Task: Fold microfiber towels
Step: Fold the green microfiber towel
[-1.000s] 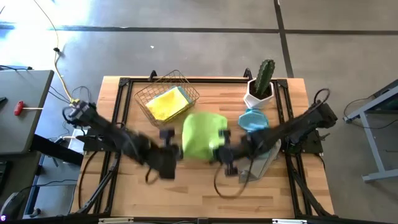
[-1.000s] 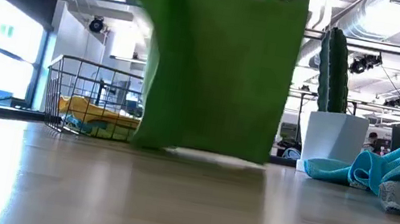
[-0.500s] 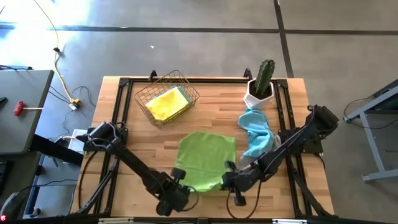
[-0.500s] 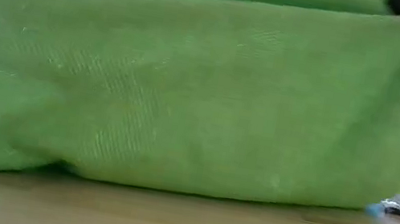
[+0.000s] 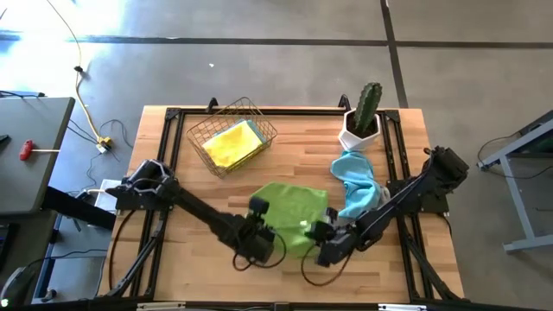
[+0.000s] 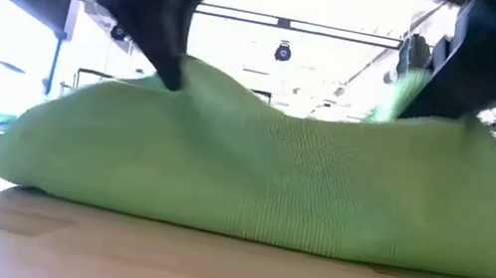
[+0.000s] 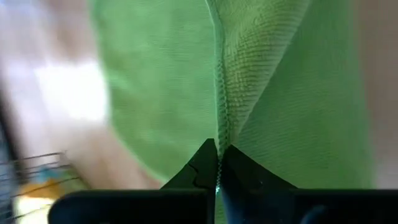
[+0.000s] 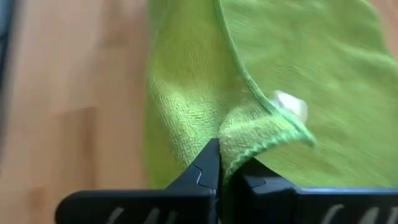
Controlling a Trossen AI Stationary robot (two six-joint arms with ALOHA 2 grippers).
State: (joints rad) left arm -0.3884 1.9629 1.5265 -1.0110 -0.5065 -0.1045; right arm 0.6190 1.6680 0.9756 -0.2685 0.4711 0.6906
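Both hands [image 5: 292, 235] pinch green towel [image 5: 294, 207].

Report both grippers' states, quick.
Left gripper: shut on the lime green towel's edge.
Right gripper: shut on the same towel's corner.

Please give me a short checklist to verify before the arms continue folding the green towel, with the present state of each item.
1. Left gripper shut on the lime green towel hem: ok.
2. Right gripper shut on the towel's edge: ok.
3. Far part of the towel resting on the table: ok.
4. Both held edges raised to similar height in the low view: ok.
5. Light blue towel clear of the fold: ok, it lies just beside the green one without touching it.
6. Wire basket apart from the towel: ok.
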